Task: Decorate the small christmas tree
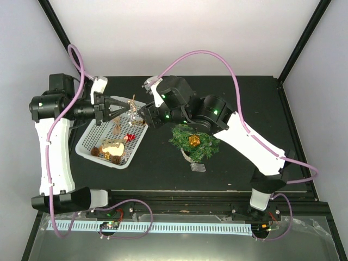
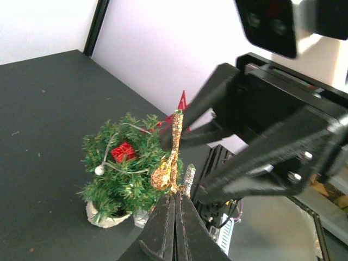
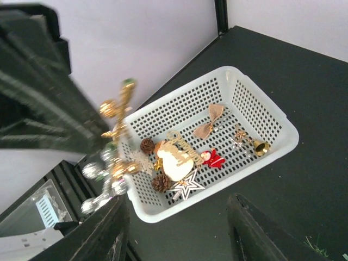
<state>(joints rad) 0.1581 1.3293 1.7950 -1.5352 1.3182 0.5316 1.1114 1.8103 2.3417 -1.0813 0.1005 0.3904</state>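
Handover looks to be the step in hand. The left claw (image 2: 175, 202) is clamped on a gold glitter ornament (image 2: 169, 162), whose long axis stands upright above the white mesh basket (image 1: 87, 147) by the table's (image 1: 163, 171) left edge. The right claw (image 3: 178, 200) faces it with its jaws well apart. Its fingers are both to the right of the ornament, though the blur leaves me unsure whether either touches it.

The small christmas tree (image 1: 194, 142) stands a little right of the table's middle, toward the near edge, with a red gift box (image 2: 123, 151) among its sprigs. It lies to the right of both claws, just under the right arm's forearm, so the right arm is the nearer. Once that claw has the ornament, a short swing back toward the right edge should bring it over the crown.
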